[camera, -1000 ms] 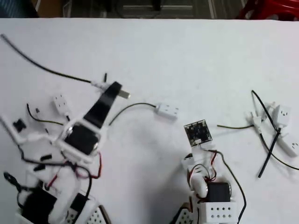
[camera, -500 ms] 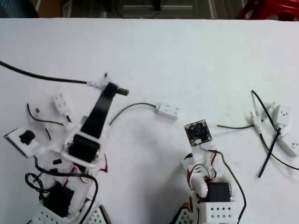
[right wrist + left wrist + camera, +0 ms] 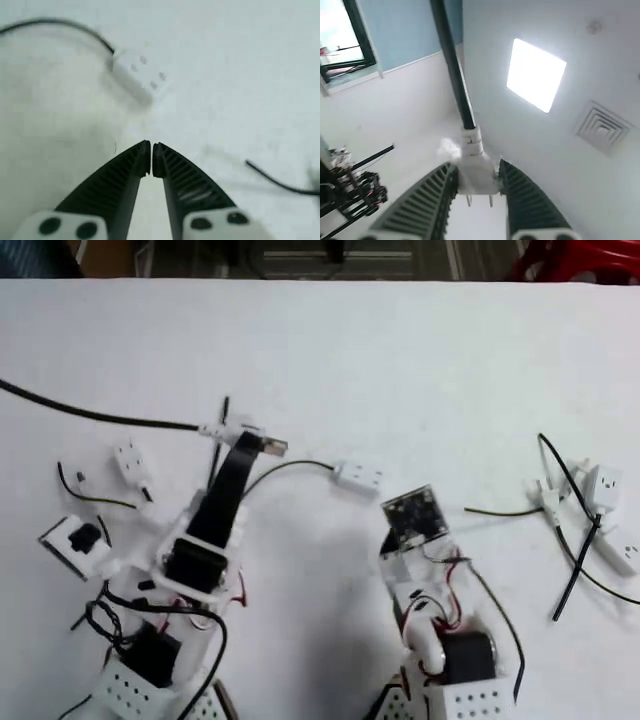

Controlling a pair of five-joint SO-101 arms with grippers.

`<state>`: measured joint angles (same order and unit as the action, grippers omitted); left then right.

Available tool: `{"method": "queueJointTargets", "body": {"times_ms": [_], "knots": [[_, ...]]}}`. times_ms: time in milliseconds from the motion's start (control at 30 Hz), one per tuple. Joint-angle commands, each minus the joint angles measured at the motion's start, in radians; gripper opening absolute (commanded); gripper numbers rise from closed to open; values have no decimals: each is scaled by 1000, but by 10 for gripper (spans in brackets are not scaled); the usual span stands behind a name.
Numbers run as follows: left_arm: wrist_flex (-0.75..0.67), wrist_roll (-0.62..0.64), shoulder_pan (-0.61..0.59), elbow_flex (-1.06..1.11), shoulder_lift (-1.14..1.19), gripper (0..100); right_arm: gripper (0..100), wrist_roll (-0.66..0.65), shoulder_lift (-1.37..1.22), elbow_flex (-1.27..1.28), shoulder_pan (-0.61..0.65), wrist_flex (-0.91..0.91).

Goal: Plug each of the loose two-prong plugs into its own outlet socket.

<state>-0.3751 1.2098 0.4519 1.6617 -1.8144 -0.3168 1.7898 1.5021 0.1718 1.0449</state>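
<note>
Okay, status. The left gripper (image 3: 476, 169) has its fingers (image 3: 427, 200) clamped on a white two-prong plug (image 3: 228, 428), one finger on each flat side. Both prongs (image 3: 480, 201) are bare and stick out of the plug body toward the wrist camera. The gripper is tilted upward (ceiling light panel (image 3: 536, 75) and vent (image 3: 602, 132) sit behind it in the wrist view). The plug's thick black cable (image 3: 90, 412) runs off toward the left edge of the table (image 3: 400, 360). The plug itself sits left of the table's centre.

The mid socket (image 3: 358, 476) is a white block near the table's centre with its own thin black lead (image 3: 285, 466). It is near the held plug, on the right-edge side of it, and apart from it.

The right gripper (image 3: 151, 159) has its fingers together with nothing between them. It sits on the near-edge side of the mid socket, pointing at it without touching.

The left socket (image 3: 130, 462) lies close to the left edge. By the right edge lie the far right socket (image 3: 605, 485), the near right socket (image 3: 625, 555), and what looks like a loose white plug (image 3: 548, 498). All three are tangled with black leads (image 3: 575, 540) (I can't tell which lead belongs to what).
</note>
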Motion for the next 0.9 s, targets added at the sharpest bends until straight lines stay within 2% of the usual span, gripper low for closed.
{"method": "queueJointTargets", "body": {"times_ms": [0, 200, 300, 467, 633, 867], "knots": [[-178, 8, 4, 32, -10, 24, 25, -2, 4, -216, 12, -74], [-176, 12, 4, 31, -10, 24, 24, -2, -12, -485, 91, 24], [-175, 12, 4, 31, -10, 24, 22, -2, -97, -617, 153, 94], [-173, 11, 10, 31, -10, 24, 20, 6, -435, -939, 308, 225], [-173, 11, 10, 31, -10, 24, 20, 8, -854, -1353, 472, 435], [-172, 11, 12, 31, -10, 24, 20, 9, -1279, -1867, 561, 651]]}}
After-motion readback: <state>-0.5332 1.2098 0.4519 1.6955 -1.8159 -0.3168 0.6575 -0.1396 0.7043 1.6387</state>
